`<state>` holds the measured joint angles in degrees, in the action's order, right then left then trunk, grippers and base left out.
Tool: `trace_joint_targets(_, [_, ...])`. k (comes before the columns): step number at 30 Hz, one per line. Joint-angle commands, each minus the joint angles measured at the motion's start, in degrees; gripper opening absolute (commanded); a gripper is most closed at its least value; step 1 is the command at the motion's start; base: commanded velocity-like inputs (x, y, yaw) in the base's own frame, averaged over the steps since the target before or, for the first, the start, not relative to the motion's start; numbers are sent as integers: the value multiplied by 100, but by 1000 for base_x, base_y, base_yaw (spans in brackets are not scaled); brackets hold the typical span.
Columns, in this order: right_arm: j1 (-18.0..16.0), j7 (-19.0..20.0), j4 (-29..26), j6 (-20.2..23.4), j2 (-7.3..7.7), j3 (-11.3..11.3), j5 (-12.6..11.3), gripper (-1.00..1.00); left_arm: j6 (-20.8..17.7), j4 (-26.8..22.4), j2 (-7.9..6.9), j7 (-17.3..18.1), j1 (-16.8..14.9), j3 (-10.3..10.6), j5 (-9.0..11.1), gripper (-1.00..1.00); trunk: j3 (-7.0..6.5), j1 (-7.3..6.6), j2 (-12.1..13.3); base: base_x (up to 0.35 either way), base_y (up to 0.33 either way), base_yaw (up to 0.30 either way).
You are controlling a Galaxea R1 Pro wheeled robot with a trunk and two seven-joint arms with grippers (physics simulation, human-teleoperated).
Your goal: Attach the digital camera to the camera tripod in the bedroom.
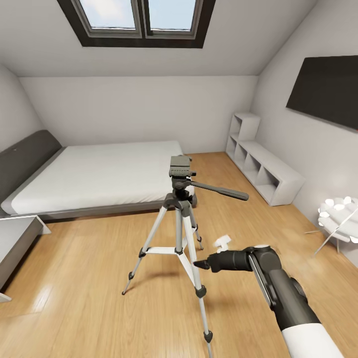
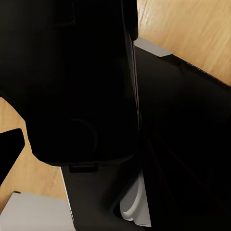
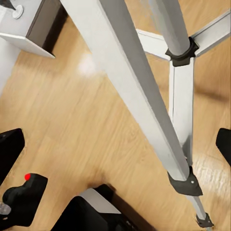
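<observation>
Head view: right gripper (image 1: 201,264) hangs beside the camera tripod (image 1: 180,214), open and empty; swinging inward could topple it. Left gripper's state cannot be told.

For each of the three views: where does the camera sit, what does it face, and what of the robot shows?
Head: high, facing the camera tripod, bed; right arm shows.
Left wrist: close on dark robot body, wood floor behind.
Right wrist: looks down past a tripod leg; digital camera at one edge.
Shared: head and right wrist both see tripod and floor.
</observation>
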<state>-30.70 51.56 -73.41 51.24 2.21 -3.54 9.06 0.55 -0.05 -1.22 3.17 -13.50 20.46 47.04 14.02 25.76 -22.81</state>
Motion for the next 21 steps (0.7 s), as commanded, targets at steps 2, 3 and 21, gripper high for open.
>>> trace_joint_targets(2, [-6, 31, 248, -254, -124, 22, 64, 100, 7, 5, -1, 26, -4, 46, 42, -100, 10, 3, -11, 0, 0, 0])
trace_joint_targets(3, [-6, 3, 485, -550, -223, 48, 66, 100, 7, 5, -1, 26, -4, 46, 42, -100, 10, 3, -11, 0, 0, 0])
trace_joint_targets(21, [-6, -255, 1141, -1703, -413, 443, 70, 100, 7, 5, -1, 26, -4, 46, 42, -100, 10, 3, -11, 0, 0, 0])
